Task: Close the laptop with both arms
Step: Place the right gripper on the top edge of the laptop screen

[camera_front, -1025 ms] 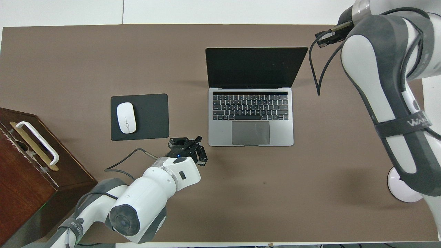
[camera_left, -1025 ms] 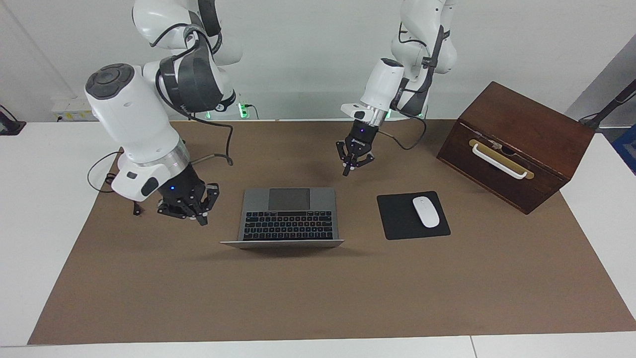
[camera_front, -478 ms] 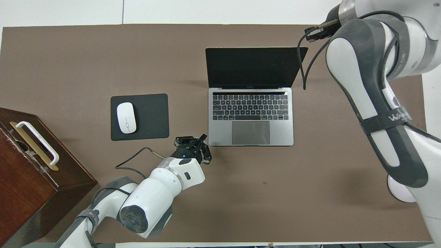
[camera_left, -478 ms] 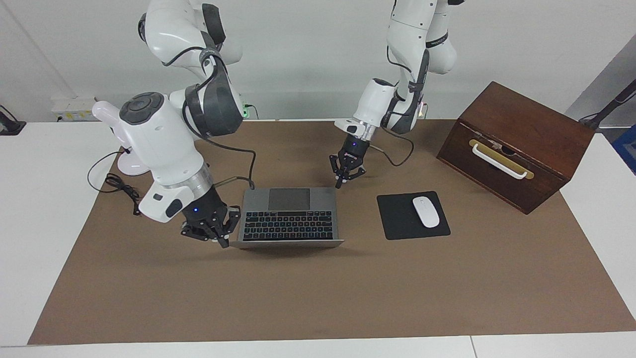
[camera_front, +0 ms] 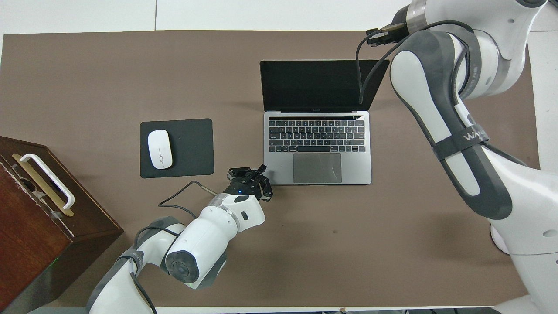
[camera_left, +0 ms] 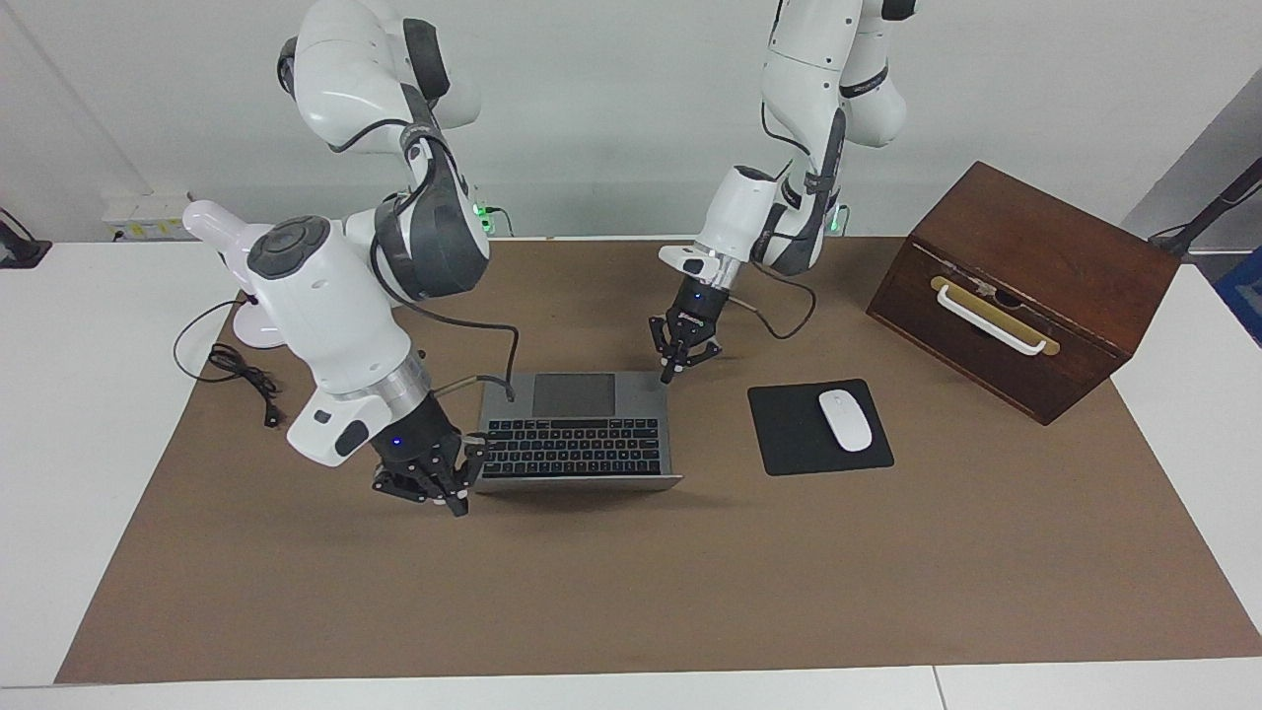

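The silver-grey laptop (camera_left: 572, 434) (camera_front: 318, 144) stands open on the brown mat, its dark screen (camera_front: 320, 85) tilted away from the robots. My right gripper (camera_left: 456, 505) is shut and sits high at the lid's corner toward the right arm's end of the table; whether it touches the lid I cannot tell. That gripper shows at the top of the overhead view. My left gripper (camera_left: 669, 373) (camera_front: 263, 169) is shut too, its tip pointing down at the base's corner nearest the robots, toward the left arm's end. Neither gripper holds anything.
A black mouse pad (camera_left: 789, 444) (camera_front: 192, 148) with a white mouse (camera_left: 845, 419) (camera_front: 159, 149) lies beside the laptop toward the left arm's end. A brown wooden box (camera_left: 1025, 286) with a white handle stands past it. A loose black cable (camera_left: 237, 370) lies near the right arm's base.
The right gripper has swung in from beside the laptop to the lid's corner. The left gripper has come down and closer to the base's near corner. The laptop has not moved.
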